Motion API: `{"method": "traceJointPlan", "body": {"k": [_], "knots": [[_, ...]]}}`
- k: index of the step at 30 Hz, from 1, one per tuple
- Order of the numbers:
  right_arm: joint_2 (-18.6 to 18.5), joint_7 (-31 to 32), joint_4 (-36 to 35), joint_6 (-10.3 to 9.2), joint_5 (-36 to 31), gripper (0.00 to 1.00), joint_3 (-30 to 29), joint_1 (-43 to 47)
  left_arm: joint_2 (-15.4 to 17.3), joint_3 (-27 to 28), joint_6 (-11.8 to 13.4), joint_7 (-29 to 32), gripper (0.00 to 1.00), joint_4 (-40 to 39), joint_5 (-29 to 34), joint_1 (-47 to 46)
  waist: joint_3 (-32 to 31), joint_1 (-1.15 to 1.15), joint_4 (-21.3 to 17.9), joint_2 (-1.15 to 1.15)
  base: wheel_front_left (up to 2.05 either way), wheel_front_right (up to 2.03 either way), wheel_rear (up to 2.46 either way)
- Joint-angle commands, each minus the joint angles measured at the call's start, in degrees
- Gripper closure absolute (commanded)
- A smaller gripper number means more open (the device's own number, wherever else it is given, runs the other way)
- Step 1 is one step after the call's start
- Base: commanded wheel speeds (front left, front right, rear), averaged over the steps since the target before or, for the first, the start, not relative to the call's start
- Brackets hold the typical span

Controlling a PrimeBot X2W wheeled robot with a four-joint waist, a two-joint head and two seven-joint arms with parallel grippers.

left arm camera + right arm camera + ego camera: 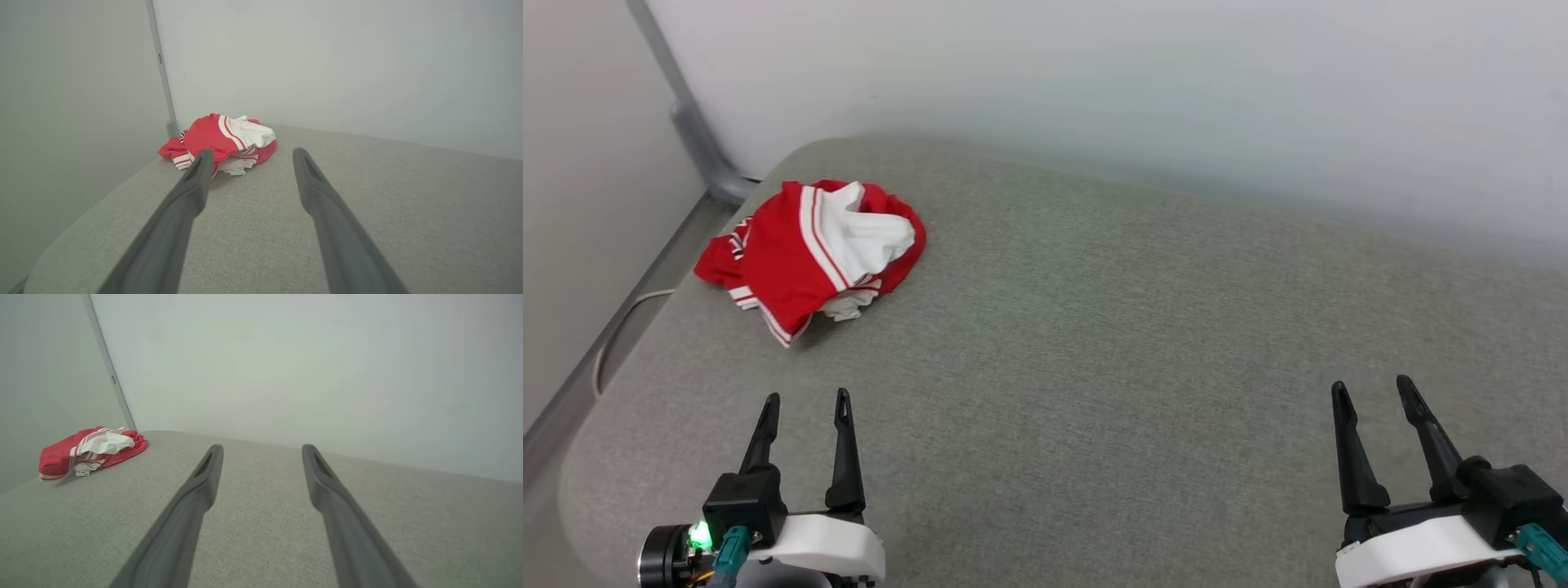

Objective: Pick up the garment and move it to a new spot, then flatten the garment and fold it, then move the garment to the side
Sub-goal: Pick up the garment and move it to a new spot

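My left gripper (806,395) has its jaws spread apart with nothing between them, and the right gripper (1371,383) is the same: fingers parted, empty. Both hang low over the near part of the grey padded surface (1135,327), the left at my lower left, the right at my lower right, well apart from each other.

Along the left gripper's fingers (192,192) from its wrist camera, one fingertip overlaps the near edge of the garment (212,136) in the frame. The head view settles that (there is a bare stretch of grey cloth between tips and shirt). The garment (809,253) lies crumpled in a heap at the far left corner of the surface, red outside, a white sleeve with striped trim bunched on top.

From the right wrist, the right gripper (262,447) points at bare cloth and the pale wall (306,375), with the garment (61,457) far off to the side.

The head view adds a green light (698,535) on the left wrist and a thin cable (609,343) beyond the surface's left edge.
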Motion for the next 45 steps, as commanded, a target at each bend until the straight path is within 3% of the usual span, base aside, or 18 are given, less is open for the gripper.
{"method": "traceJointPlan", "body": {"k": [1,14,22,28,37,45], "knots": [[0.09,-0.14,-0.14,-0.04,-0.43,0.0,-0.14,-0.23,-0.01,0.07,0.3,-0.16,0.0,0.02,-0.16,-0.39,0.25,0.0,2.14,0.0,0.0,0.0,0.0],[0.09,-0.14,-0.15,-0.04,-1.08,0.0,0.77,-0.55,-0.03,1.47,0.95,-0.16,0.0,0.19,-1.34,0.79,0.68,0.0,10.52,0.0,0.0,0.0,0.0],[0.09,-0.14,-0.08,-0.04,-1.43,0.0,1.63,-1.08,-0.01,2.77,1.26,-0.16,0.0,0.06,-2.08,0.57,1.52,0.0,10.09,0.0,0.0,0.0,0.0],[0.09,-0.14,-0.76,-0.04,-2.49,0.0,1.68,-2.05,0.4,6.32,-1.85,-0.16,0.0,0.26,-2.5,-4.12,3.51,0.0,7.42,0.0,0.0,0.0,0.0],[0.07,-0.13,-3.95,-0.04,-6.96,0.0,1.75,-7.16,6.09,14.92,-8.29,-0.16,0.0,2.88,-6.64,-19.92,13.18,0.0,0.58,0.0,0.0,0.0,0.0],[0.08,-0.14,-8.55,-0.04,-10.59,0.0,0.36,-11.1,16.34,11.63,-9.99,1.09,0.0,11.55,-10.95,-34.58,22.48,0.0,-2.94,0.0,0.0,0.0,0.0]]}}
